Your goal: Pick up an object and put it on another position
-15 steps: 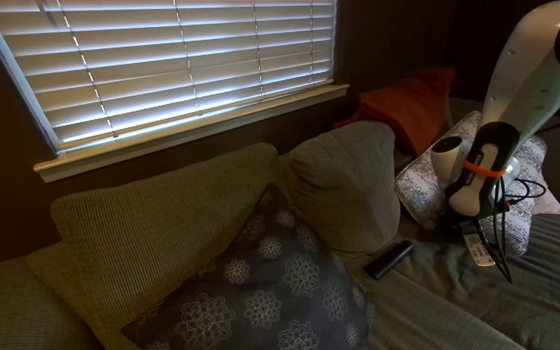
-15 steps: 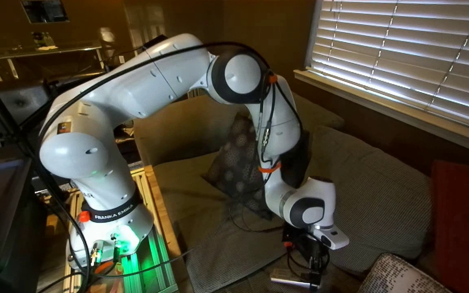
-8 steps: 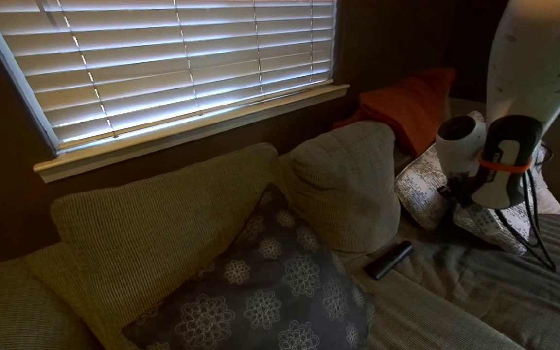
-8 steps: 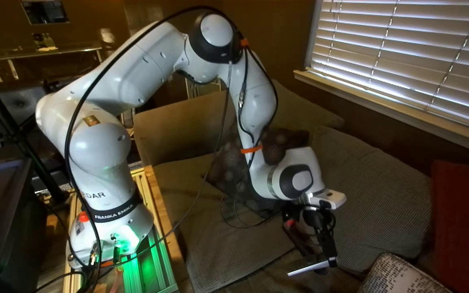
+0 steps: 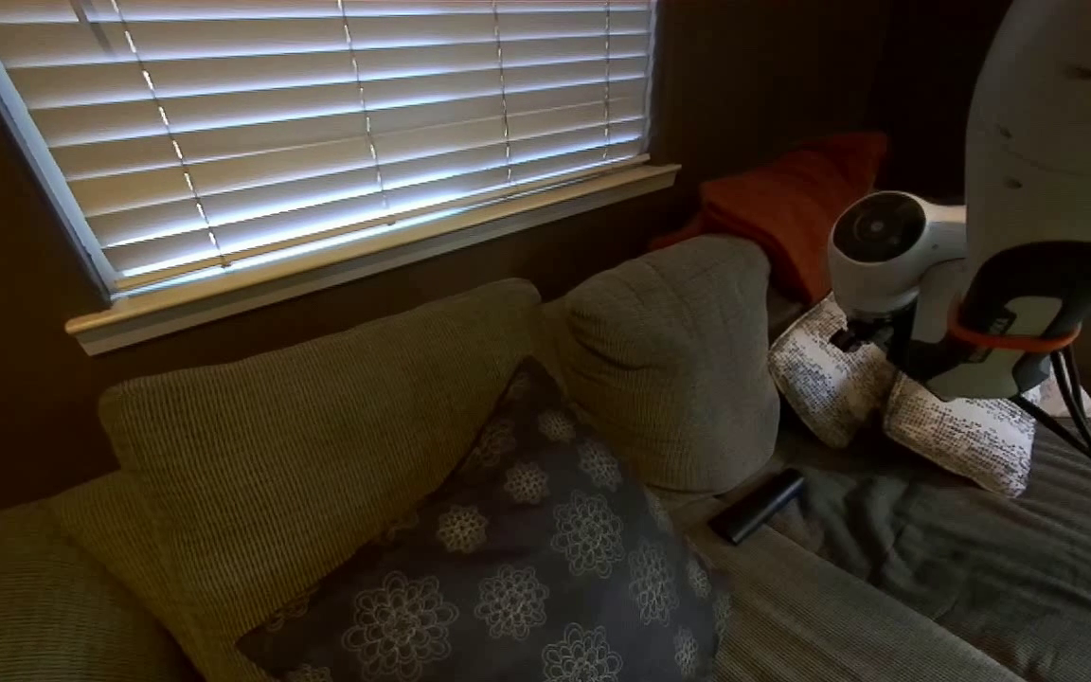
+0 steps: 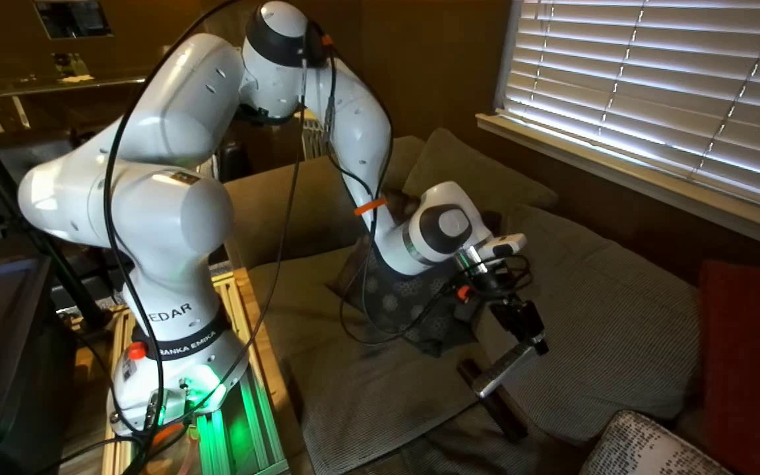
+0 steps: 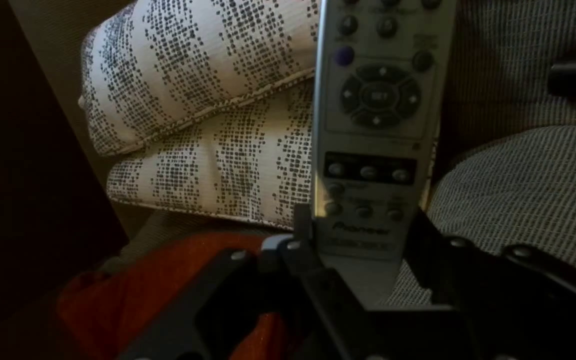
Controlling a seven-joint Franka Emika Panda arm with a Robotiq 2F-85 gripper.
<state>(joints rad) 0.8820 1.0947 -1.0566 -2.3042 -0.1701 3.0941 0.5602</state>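
In the wrist view a silver Pioneer remote control (image 7: 375,145) runs toward 12 o'clock, its long edges pinched by the end effector (image 7: 362,237) near the branded end, with a black-speckled pillow (image 7: 203,75) partly behind it toward 9 o'clock. It should handle as a light, stiff plastic slab, not very fragile, though its smooth sides are probably a little slippery. The side edges look like the right place to hold, since that leaves the buttons alone; a hold nearer mid-length would likely balance better, as the long free end may pivot if bumped. In an exterior view the silver remote slants down toward 8 o'clock from the end effector, its free end overlapping a black remote (image 6: 505,417); I cannot tell the gap between them. In an exterior view the plump beige cushion (image 5: 669,369), presumably the goal, stands at 9 o'clock from the arm's wrist (image 5: 877,251); the silver remote does not show there. That soft, curved top could let a smooth shell slide, so a flat, gentle release seems wise.
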